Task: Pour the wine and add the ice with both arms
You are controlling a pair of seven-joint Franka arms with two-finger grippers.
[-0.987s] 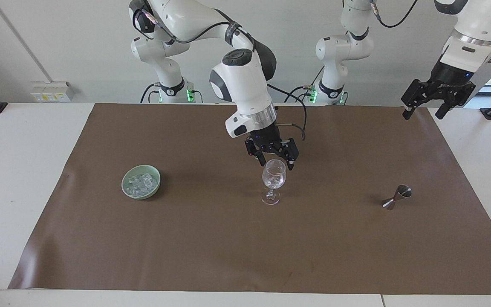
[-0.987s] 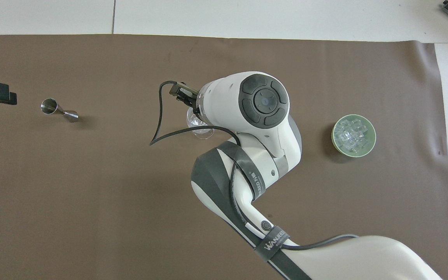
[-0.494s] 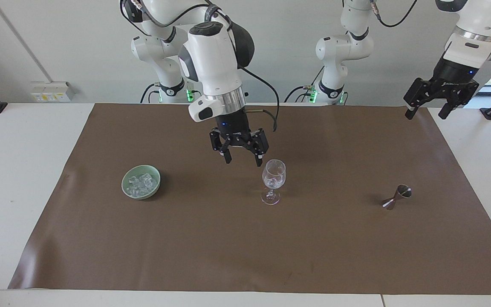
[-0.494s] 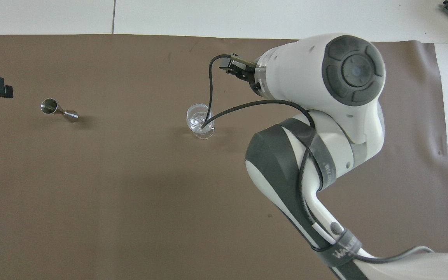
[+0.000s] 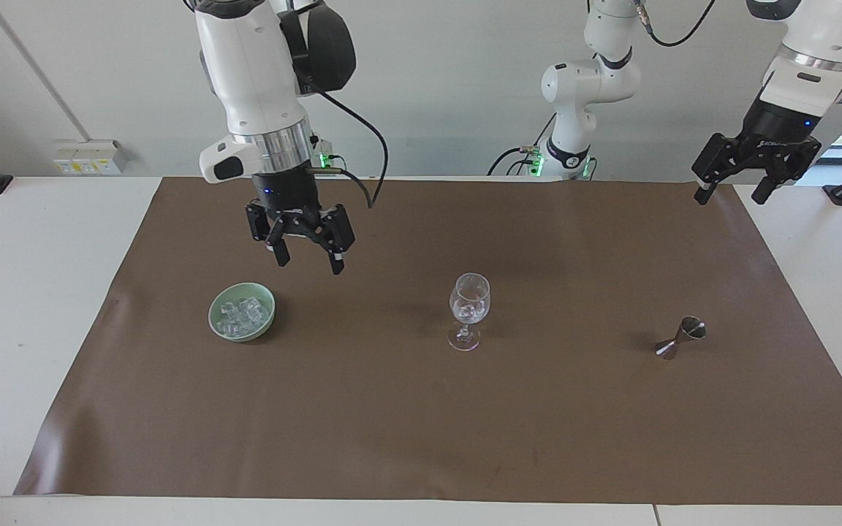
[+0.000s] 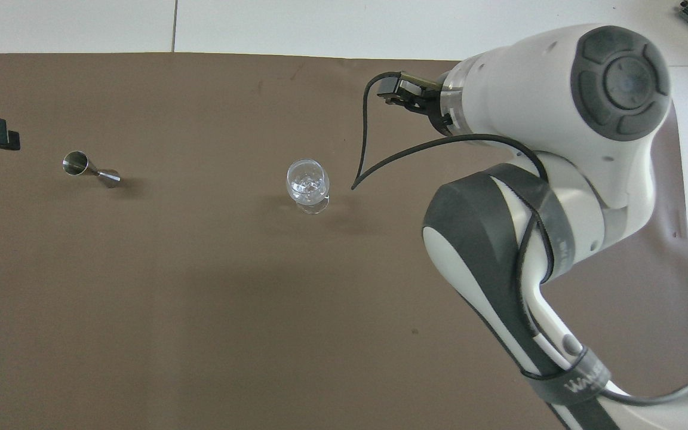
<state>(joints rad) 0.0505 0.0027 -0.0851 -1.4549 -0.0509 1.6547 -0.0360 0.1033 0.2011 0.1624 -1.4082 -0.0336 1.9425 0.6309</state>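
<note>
Tabletop (image 5: 41,292): brown mat.
Right tool (image 5: 307,255): spread, empty, over mat near ice (image 5: 242,314) bowl (image 5: 215,325).
Left tool (image 5: 731,191): spread, empty, waiting.
Advice: keep withdrawing right tool; wine glass (image 5: 469,308) at three o'clock.

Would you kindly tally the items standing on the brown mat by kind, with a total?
Green bowl holding ice: 1
Clear stemmed wine glass: 1
Metal jigger: 1
Total: 3
</note>
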